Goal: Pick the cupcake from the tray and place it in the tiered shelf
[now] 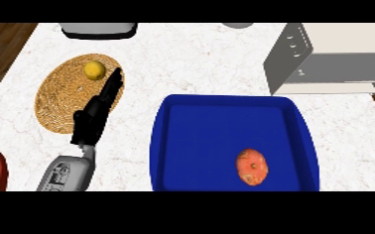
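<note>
An orange-red cupcake lies in the lower right part of a blue tray on the marble counter. The grey and beige tiered shelf stands behind the tray at the upper right. My left hand is far left of the tray, over a woven mat. It is open, with straight fingers pointing up and away, and it holds nothing. My right hand does not show.
A round woven mat lies at the left with a small yellow fruit on it, just left of my fingertips. A grey appliance stands at the back left. The counter's left edge meets dark wood.
</note>
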Available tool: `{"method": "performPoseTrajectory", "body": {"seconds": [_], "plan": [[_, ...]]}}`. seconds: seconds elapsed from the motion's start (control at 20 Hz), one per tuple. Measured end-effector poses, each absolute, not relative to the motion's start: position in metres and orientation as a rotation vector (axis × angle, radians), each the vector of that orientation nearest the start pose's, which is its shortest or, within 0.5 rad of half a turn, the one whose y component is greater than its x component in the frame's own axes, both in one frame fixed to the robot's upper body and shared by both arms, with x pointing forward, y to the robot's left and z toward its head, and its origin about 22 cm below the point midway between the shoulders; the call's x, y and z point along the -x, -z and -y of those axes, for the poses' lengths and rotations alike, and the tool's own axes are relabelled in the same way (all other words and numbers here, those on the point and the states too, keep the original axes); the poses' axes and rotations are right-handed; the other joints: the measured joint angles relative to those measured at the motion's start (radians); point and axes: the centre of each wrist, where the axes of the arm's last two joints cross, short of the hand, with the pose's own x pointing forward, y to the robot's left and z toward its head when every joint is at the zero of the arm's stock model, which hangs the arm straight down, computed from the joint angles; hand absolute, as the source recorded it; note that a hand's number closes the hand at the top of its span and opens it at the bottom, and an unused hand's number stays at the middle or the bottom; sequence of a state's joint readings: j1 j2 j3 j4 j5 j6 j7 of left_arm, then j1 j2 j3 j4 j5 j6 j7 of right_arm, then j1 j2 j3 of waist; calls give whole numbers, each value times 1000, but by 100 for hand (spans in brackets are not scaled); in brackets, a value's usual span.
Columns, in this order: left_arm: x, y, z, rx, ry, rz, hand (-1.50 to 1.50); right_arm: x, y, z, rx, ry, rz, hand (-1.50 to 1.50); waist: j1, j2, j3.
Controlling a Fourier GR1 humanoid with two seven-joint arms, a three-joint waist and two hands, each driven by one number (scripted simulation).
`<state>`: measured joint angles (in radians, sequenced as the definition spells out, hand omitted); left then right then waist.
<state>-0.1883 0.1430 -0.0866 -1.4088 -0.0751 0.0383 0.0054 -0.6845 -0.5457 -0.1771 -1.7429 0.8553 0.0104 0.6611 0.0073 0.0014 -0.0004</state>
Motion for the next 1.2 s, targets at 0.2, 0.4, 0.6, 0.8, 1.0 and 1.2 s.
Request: {"method": "performPoseTrajectory", "body": {"seconds": [0.2,0.4,0.6,0.8,1.0,1.2], "plan": [[-284,-14,-225,-104,267,1578,0,-325,-277,291,1521,-286,1637,150,5,1,0],[-281,-22,-222,-101,262,1576,0,-344,-265,296,1535,-267,1651,150,5,1,0],[-278,-17,-222,-96,263,1580,0,-357,-259,306,1402,-123,1748,150,8,3,1],[-278,-13,-225,-101,266,1577,0,-368,-248,324,1316,-44,1801,150,5,2,1],[-280,-13,-215,-103,261,1579,0,-380,-239,338,1277,-17,1824,150,3,1,1],[-281,-12,-219,-107,259,1580,0,-387,-231,349,1260,-5,1835,150,1,1,1]]}}
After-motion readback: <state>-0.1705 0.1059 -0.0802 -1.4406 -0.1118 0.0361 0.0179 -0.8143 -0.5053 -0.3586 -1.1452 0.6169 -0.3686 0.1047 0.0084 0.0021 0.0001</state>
